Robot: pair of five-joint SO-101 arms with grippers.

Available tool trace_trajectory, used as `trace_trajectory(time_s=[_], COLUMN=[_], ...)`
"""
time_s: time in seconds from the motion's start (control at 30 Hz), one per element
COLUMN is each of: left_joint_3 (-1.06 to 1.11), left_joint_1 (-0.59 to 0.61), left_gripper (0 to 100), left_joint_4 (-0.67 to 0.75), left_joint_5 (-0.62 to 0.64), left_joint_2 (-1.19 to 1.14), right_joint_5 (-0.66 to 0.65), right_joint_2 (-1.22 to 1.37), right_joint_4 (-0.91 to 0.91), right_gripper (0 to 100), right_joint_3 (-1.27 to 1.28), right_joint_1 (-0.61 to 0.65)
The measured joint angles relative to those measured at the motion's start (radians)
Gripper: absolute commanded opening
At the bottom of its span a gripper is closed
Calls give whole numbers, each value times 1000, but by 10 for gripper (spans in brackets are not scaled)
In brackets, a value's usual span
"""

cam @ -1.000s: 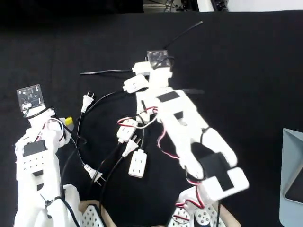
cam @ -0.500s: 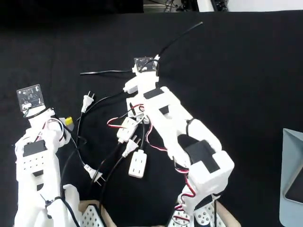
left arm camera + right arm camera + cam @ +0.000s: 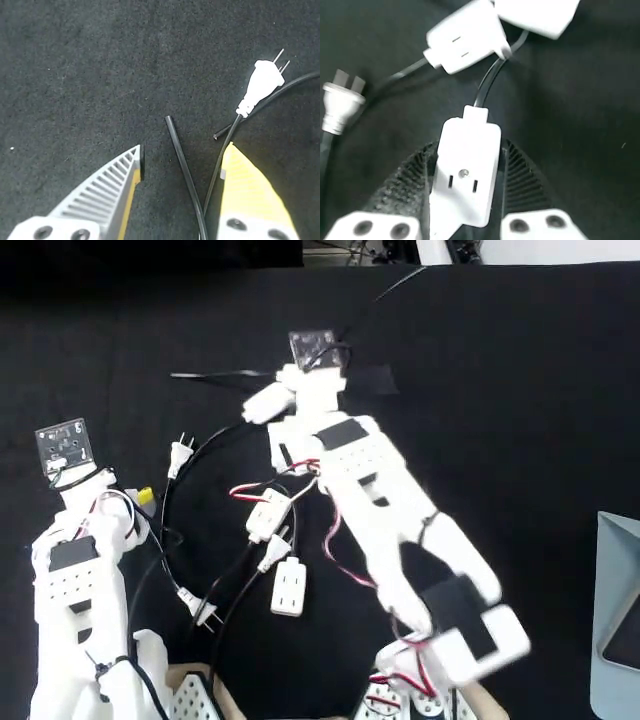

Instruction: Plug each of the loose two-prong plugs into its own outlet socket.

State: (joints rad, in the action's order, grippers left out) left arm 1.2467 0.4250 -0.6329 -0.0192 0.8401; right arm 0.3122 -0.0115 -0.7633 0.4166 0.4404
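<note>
My right gripper (image 3: 470,146) is shut on a white outlet socket (image 3: 465,185), its dark fingers (image 3: 517,175) pressing both sides. In the high view this socket (image 3: 262,405) is at the far middle of the table, under the right arm's wrist. Past it lie a second white socket (image 3: 462,42) and a white plug (image 3: 340,102). My left gripper (image 3: 185,150) stands open low over the black cloth at the left (image 3: 150,502). Ahead of it lie a white two-prong plug (image 3: 262,82) and a bare black cable end (image 3: 172,132). That plug (image 3: 182,452) lies loose between the arms.
Two more white sockets (image 3: 268,512) (image 3: 290,587) lie mid-table with a white plug (image 3: 275,552) between them. Another plug (image 3: 205,612) lies near the front. Black cables (image 3: 165,540) loop between the arms. A grey bin (image 3: 615,610) stands at the right edge.
The right arm has swung and stretched toward the far side, carrying the held socket up and left. The black cable at the back shifted with it. The left arm has kept still.
</note>
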Motion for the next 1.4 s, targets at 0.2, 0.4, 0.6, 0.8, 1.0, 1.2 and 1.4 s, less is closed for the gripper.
trace_trajectory(time_s=[0.2, 0.4, 0.6, 0.8, 1.0, 1.2, 1.4], left_joint_3=[0, 0, 0, 0, 0, 0, 0], left_joint_1=[0, 0, 0, 0, 0, 2, 37], left_gripper=[256, 256, 256, 256, 256, 256, 258], left_joint_4=[0, 0, 0, 0, 0, 0, 0], left_joint_5=[0, 0, 0, 0, 0, 0, 0], left_joint_2=[0, 0, 0, 0, 0, 0, 0], right_joint_5=[-2, -2, -2, 29, 74, 95, 63], right_joint_2=[-241, -427, -528, -531, -531, -531, -534], right_joint_4=[-9, -149, -350, -400, -402, -410, -431], right_gripper=[12, 13, 15, 60, 190, 190, 191], right_joint_3=[17, 26, 43, 153, 210, 210, 210], right_joint_1=[-43, -60, -68, -133, -135, -23, 5])
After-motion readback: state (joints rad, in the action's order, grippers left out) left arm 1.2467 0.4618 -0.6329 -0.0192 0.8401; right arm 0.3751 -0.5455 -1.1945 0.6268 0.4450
